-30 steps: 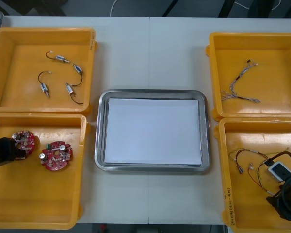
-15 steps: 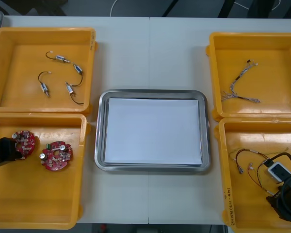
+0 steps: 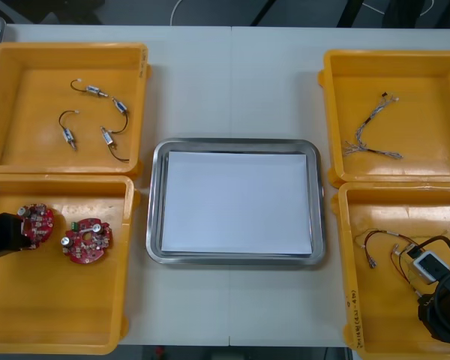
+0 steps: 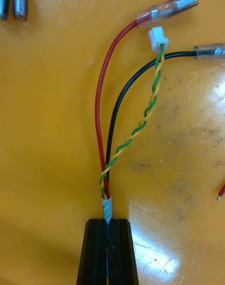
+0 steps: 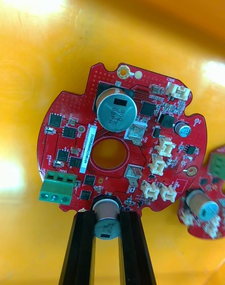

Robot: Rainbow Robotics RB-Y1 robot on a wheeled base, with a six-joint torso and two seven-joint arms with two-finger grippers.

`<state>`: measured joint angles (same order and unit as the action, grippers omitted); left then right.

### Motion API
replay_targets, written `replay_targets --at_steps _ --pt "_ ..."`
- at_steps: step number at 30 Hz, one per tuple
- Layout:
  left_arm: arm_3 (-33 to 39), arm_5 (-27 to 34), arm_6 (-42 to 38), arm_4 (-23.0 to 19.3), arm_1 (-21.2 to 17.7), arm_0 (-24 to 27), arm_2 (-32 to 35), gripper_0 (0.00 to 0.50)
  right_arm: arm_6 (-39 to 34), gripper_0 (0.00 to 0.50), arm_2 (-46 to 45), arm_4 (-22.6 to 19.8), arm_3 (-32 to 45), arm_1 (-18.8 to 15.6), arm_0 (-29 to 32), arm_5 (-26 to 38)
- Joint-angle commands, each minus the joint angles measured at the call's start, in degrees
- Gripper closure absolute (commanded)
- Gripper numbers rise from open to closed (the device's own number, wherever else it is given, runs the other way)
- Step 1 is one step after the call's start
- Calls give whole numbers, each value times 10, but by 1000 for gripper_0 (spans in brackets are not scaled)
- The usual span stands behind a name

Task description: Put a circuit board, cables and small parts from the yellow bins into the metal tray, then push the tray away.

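My left gripper (image 3: 19, 231) reaches into the near left yellow bin (image 3: 60, 330). It is shut on the edge of a round red circuit board (image 3: 37, 223). In the left wrist view the fingers (image 5: 83, 247) clamp a grey cylinder on the rim of that board (image 5: 70, 135). A second board (image 3: 87, 241) lies beside it. My right gripper (image 3: 437, 311) is low in the near right bin (image 3: 345, 300), shut on a bundle of red, black and green-yellow wires (image 4: 107, 139). The metal tray (image 3: 156, 202), white inside, lies between the bins.
The far left bin (image 3: 30, 52) holds several small metal parts (image 3: 97, 91) with black leads. A twisted cable (image 3: 369, 133) lies in the far right bin (image 3: 337, 90). A small white box (image 3: 431, 262) with a black cable sits on my right gripper.
Both grippers have shut, the left on the circuit board's rim and the right on the wire bundle. The held board has hardly moved and the wires have shifted a little.
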<state>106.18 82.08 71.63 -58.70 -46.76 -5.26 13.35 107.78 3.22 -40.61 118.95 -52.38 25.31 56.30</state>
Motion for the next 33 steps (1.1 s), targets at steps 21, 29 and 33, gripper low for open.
replay_targets --at_steps 21,29,33 --pt "204 215 28 -4 -11 35 98 497 3 500 -274 -153 137 19 -33 318" --pt "268 279 -12 0 -15 98 51 497 -5 500 -351 -183 145 40 -98 452" --pt "319 279 -81 7 -13 129 -10 497 -11 500 -364 -178 163 40 -141 516"
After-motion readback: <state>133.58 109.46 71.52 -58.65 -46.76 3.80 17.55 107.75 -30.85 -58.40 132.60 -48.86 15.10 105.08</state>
